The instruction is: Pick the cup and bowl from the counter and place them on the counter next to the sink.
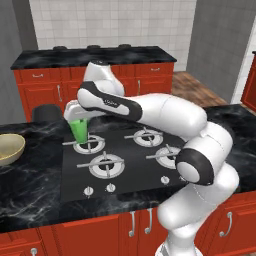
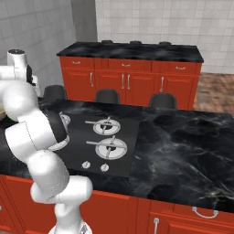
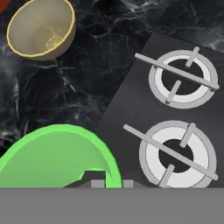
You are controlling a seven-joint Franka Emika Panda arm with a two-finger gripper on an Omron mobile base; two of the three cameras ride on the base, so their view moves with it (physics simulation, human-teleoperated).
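I am watching the counter (image 1: 35,187) first, the black marble running round the stove plate (image 1: 125,160), because any slip is ending on one of those two surfaces. The bowl (image 1: 9,149) is sitting on the marble to the left, well apart from the stove, waiting its turn. The gripper (image 1: 78,119) is clamping the cup (image 1: 79,131) by its rim and holding it above the rear left burner (image 1: 90,145), with the open mouth filling the lower left of the hand view. I am worrying that a rim pinch on smooth plastic is letting the cup swing or drop onto the grate during a fast carry.
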